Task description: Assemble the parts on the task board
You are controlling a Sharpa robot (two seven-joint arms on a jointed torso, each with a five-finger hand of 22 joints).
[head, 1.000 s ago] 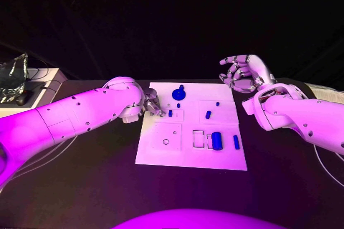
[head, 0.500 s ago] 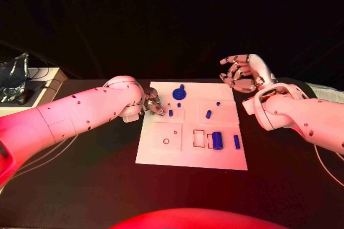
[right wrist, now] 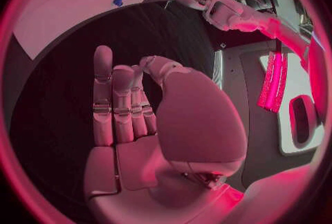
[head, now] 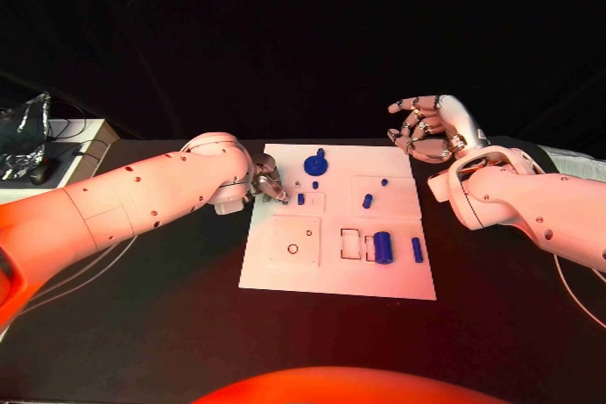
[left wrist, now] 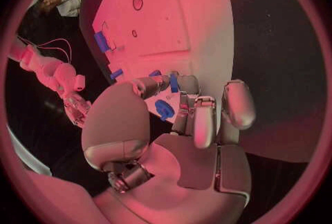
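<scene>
Worktop (head: 151,334) is black, w/ the white task board (head: 331,277) at frame centre. We see the left hand (head: 268,183) at the board's upper-left edge, fingers pinching a small blue part (left wrist: 173,82). Right hand (head: 427,128) hovers off the board at upper right, holding nothing, fingers loosely apart. Blue parts on the board: round piece (head: 314,166) near top, cylinder (head: 382,247) & thin bar (head: 417,250) at lower right, small peg (head: 368,202) mid-right.

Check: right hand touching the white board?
Apart. The head view shows the right hand raised beyond the white board's far right corner, with dark table between them, holding nothing.
</scene>
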